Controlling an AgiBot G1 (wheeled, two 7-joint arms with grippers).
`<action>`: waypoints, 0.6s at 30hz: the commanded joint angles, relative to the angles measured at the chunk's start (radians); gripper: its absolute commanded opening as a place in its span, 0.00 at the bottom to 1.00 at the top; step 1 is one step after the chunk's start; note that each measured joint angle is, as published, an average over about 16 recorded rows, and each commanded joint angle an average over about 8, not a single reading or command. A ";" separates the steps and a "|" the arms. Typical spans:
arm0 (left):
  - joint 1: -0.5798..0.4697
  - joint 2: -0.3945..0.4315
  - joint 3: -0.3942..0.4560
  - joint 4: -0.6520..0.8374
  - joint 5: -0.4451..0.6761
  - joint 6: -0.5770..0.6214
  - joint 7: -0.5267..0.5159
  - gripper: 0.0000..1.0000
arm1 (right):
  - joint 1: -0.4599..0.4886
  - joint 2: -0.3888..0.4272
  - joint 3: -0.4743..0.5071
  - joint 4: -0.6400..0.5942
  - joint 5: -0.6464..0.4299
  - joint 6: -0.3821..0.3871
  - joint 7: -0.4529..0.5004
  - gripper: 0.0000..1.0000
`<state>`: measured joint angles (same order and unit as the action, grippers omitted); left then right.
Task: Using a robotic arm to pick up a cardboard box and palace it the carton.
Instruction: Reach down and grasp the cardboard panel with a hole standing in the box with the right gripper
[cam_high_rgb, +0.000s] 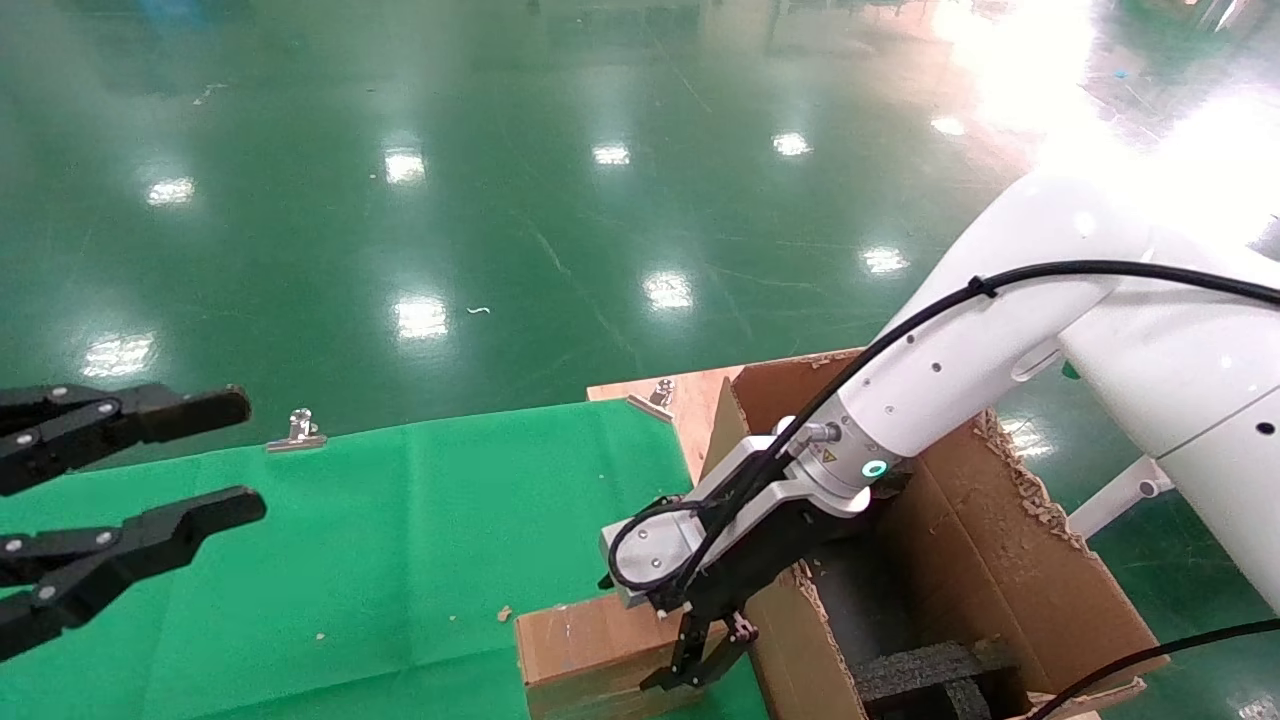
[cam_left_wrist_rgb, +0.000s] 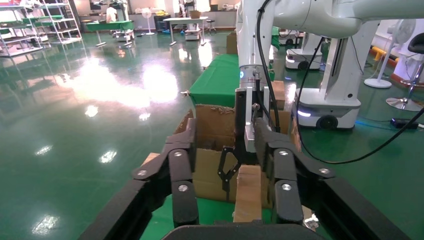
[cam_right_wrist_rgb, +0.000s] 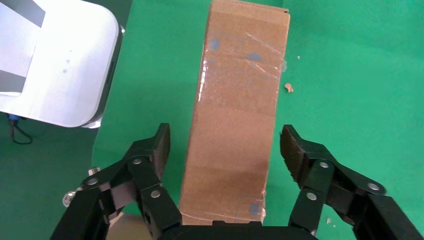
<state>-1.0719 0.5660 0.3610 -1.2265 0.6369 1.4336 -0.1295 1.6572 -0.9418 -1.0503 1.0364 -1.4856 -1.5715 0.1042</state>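
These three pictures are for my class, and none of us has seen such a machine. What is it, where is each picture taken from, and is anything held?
It is a two-armed robot. One picture looks down from its head; the other two come from cameras on its wrists. On the green table lies a small cardboard box, beside a big torn carton. The right gripper sits over the box, fingers open on either side, not yet gripping. The left gripper waits open at the table's left. Nothing is held.

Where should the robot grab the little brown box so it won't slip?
Probably across its two long sides, coming straight down from above. The cardboard box lies flat and narrow on the green cloth, and the right gripper already hangs open astride it, one finger beside each long edge.
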 joint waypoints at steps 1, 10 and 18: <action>0.000 0.000 0.000 0.000 0.000 0.000 0.000 1.00 | -0.001 0.001 0.002 0.001 0.001 0.000 0.001 0.00; 0.000 0.000 0.000 0.000 0.000 0.000 0.000 1.00 | -0.004 0.002 0.005 0.002 0.003 -0.001 0.002 0.00; 0.000 0.000 0.000 0.000 0.000 0.000 0.000 1.00 | -0.005 0.003 0.007 0.002 0.003 -0.001 0.002 0.00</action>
<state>-1.0719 0.5661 0.3610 -1.2265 0.6373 1.4336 -0.1295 1.6524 -0.9384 -1.0446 1.0384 -1.4814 -1.5714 0.1069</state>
